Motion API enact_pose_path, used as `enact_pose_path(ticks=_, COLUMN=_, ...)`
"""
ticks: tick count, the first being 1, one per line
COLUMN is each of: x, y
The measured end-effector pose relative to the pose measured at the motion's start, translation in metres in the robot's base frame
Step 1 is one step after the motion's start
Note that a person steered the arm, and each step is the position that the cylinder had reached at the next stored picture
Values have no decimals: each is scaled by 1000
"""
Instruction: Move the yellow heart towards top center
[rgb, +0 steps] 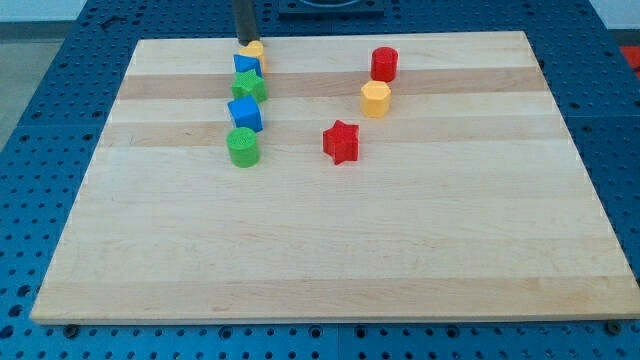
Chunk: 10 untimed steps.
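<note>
The yellow heart (254, 49) lies near the board's top edge, left of centre, partly hidden behind a blue block (246, 65). My tip (243, 42) stands at the top edge, touching the heart's upper left side. Below the blue block a green star (249, 88), a blue cube (245, 113) and a green cylinder (242, 147) form a column running down the view.
A red cylinder (384, 63) and a yellow hexagon (375, 99) stand right of centre near the top. A red star (341, 141) lies near the middle. The wooden board (330, 250) rests on a blue perforated table.
</note>
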<state>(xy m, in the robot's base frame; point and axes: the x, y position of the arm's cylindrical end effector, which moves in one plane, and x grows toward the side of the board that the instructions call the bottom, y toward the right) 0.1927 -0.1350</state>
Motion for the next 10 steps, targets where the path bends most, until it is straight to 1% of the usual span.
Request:
enact_pose_path(ticks=1, x=0, y=-16)
enact_pose_path(ticks=2, x=18, y=-36)
enact_pose_path(ticks=3, x=37, y=-41)
enact_pose_path(ticks=4, x=37, y=-41)
enact_pose_path(ticks=5, x=43, y=-17)
enact_pose_path(ticks=8, x=44, y=123)
enact_pose_path(ticks=9, x=44, y=153)
enact_pose_path(ticks=10, x=44, y=153)
